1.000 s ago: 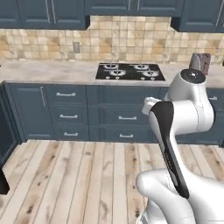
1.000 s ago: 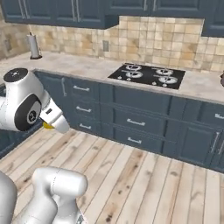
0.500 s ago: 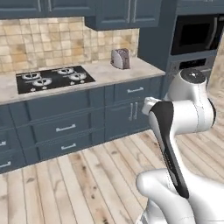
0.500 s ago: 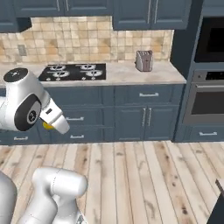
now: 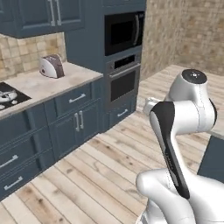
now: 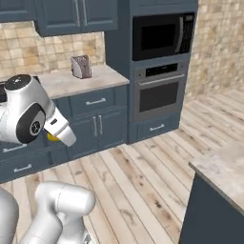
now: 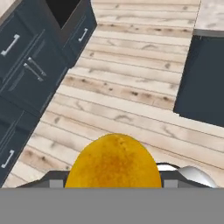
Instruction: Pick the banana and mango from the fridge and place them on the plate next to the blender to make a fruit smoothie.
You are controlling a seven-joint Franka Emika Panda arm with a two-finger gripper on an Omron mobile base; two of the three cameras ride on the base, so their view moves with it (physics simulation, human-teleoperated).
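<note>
Hauling the mango [image 7: 113, 160] across the kitchen with my tool [image 7: 114, 179] clamped round it; I'd hold it level, no jerks, till the plate appears.

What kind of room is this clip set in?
A rendered home kitchen, it seems: a toaster on a pale counter, a built-in microwave above a wall oven, dark blue cabinets and a plank floor.

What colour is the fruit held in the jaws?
Yellow-orange with a darker brownish patch: the mango, clearest in the hand view.
</note>
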